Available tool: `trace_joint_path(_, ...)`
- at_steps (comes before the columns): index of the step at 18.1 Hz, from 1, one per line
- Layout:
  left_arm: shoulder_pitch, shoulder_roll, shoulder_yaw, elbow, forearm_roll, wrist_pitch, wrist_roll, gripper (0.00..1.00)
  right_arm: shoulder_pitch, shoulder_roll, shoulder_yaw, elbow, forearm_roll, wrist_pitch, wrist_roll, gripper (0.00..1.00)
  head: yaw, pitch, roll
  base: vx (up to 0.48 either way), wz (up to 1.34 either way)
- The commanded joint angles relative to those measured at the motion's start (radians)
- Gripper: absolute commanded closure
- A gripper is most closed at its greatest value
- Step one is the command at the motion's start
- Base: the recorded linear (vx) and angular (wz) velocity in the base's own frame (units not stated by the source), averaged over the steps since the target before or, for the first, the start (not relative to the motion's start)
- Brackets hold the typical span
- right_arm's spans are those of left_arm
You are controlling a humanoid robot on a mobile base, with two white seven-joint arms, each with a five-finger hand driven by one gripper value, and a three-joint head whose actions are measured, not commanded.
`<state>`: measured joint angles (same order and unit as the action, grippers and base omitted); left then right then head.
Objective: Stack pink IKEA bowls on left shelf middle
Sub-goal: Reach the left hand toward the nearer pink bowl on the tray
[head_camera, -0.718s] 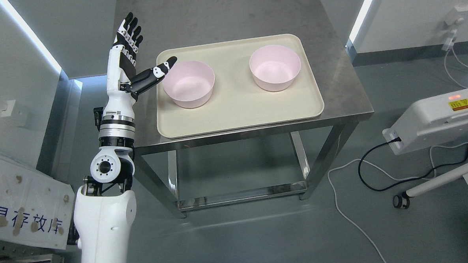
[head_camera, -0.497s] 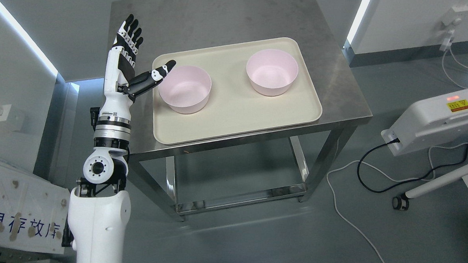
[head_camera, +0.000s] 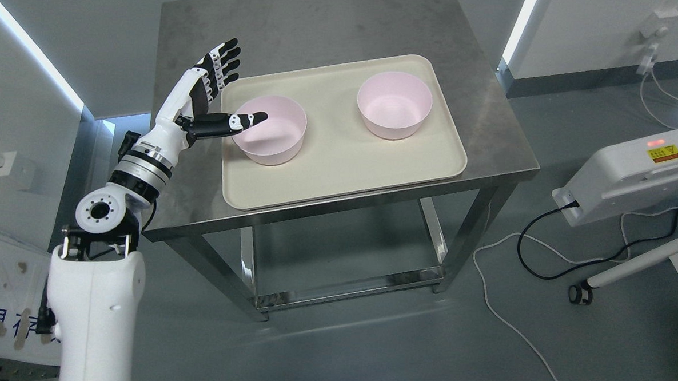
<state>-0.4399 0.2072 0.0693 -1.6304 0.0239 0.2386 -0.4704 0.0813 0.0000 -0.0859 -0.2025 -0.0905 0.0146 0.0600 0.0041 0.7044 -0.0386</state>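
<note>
Two pink bowls stand upright on a cream tray (head_camera: 340, 162) on a steel table (head_camera: 479, 128). The left bowl (head_camera: 275, 136) is at the tray's left side, the right bowl (head_camera: 394, 104) at its far right. My left hand (head_camera: 229, 94) is open beside the left bowl's left rim. Its thumb (head_camera: 245, 120) reaches over that rim and its fingers (head_camera: 221, 62) point up and away past the bowl. It holds nothing. The right arm is out of view. No shelf shows.
A white box (head_camera: 631, 174) with a warning label and cables (head_camera: 519, 250) lie on the floor at the right. A white panel with blue print (head_camera: 2, 313) is at the lower left. The table has an open lower frame (head_camera: 340, 282).
My left arm has leaned right, toward the table. The hand has tilted and moved to the left bowl, and the thumb now lies over its rim. The camera shifted slightly at first.
</note>
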Motion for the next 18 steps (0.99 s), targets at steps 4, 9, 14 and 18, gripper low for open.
trace_joint_path(4, -0.092, 0.225, -0.177, 0.037, -0.07, 0.145, -0.063, 0.04, 0.0, -0.017, 0.0, 0.0, 0.0, 0.001, 0.0, 0.0, 0.0, 0.0, 0.0, -0.007, 0.02)
trace_joint_path(9, -0.12, 0.158, -0.241, 0.043, -0.169, 0.159, -0.071, 0.14, 0.0, -0.017, 0.0, 0.0, 0.0, 0.001, 0.001, 0.0, 0.0, 0.0, 0.0, 0.0, 0.0)
trace_joint_path(14, -0.135, 0.064, -0.273, 0.072, -0.235, 0.185, -0.073, 0.26, 0.0, -0.017, 0.0, 0.0, 0.0, 0.001, 0.0, 0.0, 0.0, 0.0, 0.0, 0.0, 0.0)
trace_joint_path(18, -0.178, 0.037, -0.286, 0.125, -0.268, 0.183, -0.079, 0.44, 0.0, -0.017, 0.0, 0.0, 0.0, 0.001, 0.001, 0.0, 0.0, 0.0, 0.0, 0.0, 0.0)
